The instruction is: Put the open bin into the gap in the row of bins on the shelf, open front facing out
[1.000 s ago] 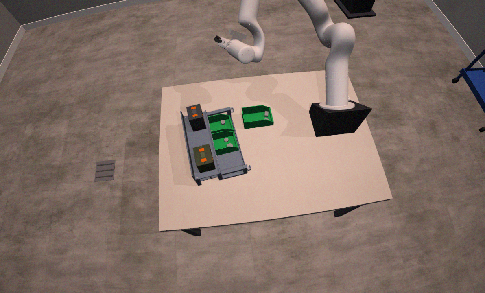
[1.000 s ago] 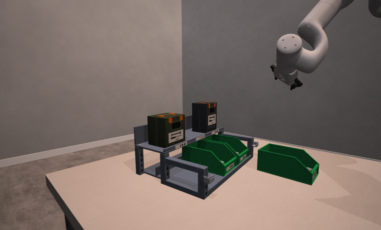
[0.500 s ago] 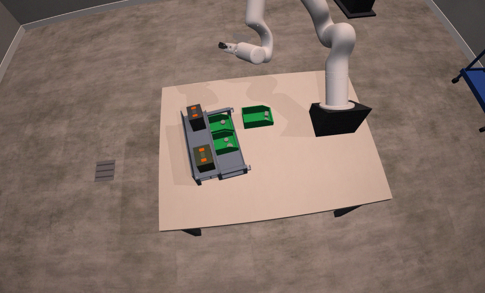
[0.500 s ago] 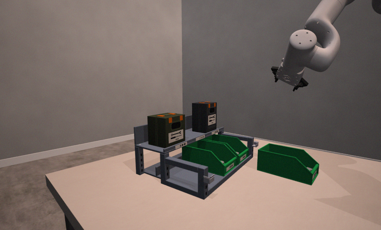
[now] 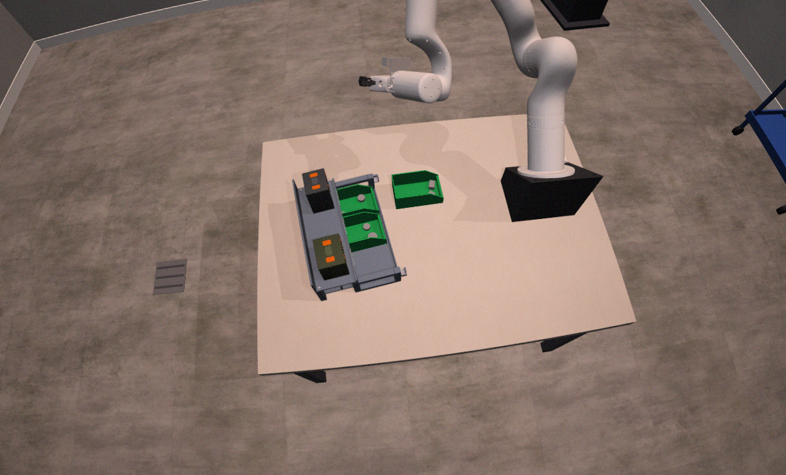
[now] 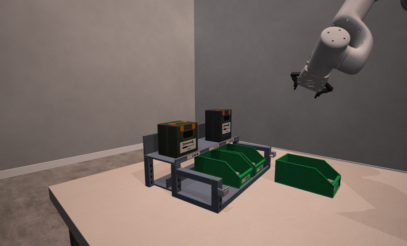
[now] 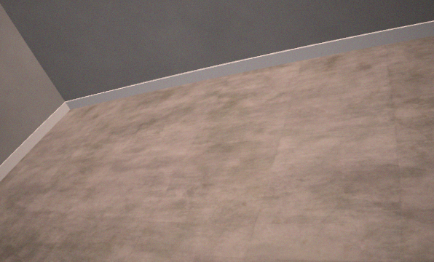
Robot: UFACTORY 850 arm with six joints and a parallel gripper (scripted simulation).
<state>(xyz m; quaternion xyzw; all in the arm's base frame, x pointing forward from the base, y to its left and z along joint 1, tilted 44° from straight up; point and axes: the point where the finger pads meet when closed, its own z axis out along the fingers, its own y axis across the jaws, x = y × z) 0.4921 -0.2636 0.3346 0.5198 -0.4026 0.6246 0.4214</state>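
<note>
Jaws spread wide, holding nothing, high up near table's far edge

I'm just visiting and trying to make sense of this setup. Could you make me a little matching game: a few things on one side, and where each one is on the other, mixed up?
Things:
1. loose green bin
2. olive case
3. gripper
4. two shelved green bins

Places or states:
A. on the shelf's top board
B. open and holding nothing, high above the table
C. side by side on the lower shelf level
D. on the table beside the shelf

Pairs: 1-D, 2-A, 3-B, 4-C
</note>
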